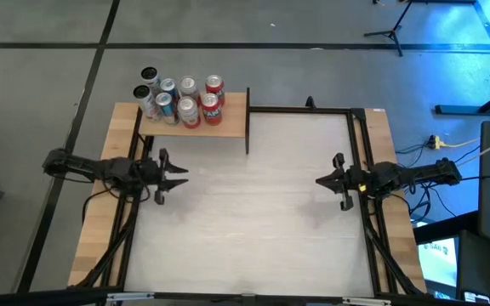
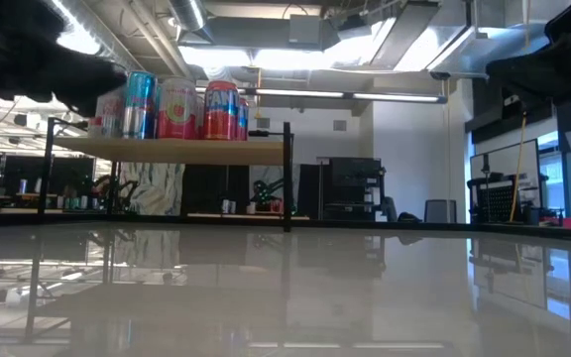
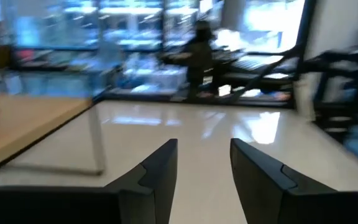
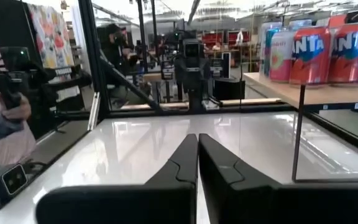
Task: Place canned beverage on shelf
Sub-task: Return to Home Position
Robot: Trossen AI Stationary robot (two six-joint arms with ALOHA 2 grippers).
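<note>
**A:** anything that could go wrong from here?

**B:** High view: my left gripper [image 1: 177, 176] hangs near the shelf [image 1: 232, 119] at the far-left corner of the table [image 1: 253, 229]. A sloppy swing home could clip it and topple the cans [image 1: 185, 100].
Low view: cans upright, in tidy rows on the raised tan board.
Left wrist: my fingers [image 3: 160, 177] are partly apart, empty.
Right wrist: right gripper [image 4: 197, 140] pinched together, holding nothing.

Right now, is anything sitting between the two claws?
No. In the high view, only bare white tabletop lies between the left claw and the right claw.
</note>
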